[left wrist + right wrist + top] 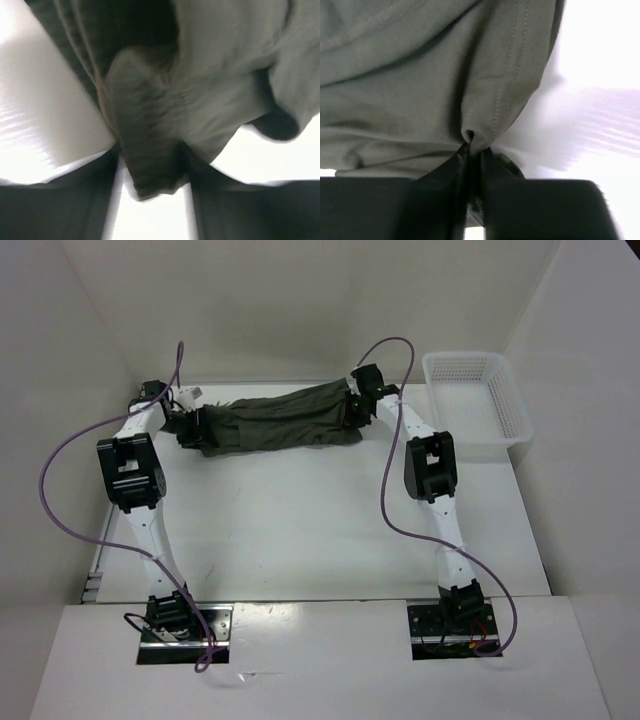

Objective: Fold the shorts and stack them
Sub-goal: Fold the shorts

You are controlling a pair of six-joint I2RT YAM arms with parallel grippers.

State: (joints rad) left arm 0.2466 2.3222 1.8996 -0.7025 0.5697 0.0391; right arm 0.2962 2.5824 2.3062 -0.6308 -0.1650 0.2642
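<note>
Right end of shorts (285,418) pinched, right tool, left tool closing on left end, basket (516,420) apart

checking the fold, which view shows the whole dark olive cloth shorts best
The top external view: the dark olive-green cloth shorts appear whole, end to end. The left wrist view shows only a bunched fold between its jaws; the right wrist view only a stitched edge pinched.
</note>
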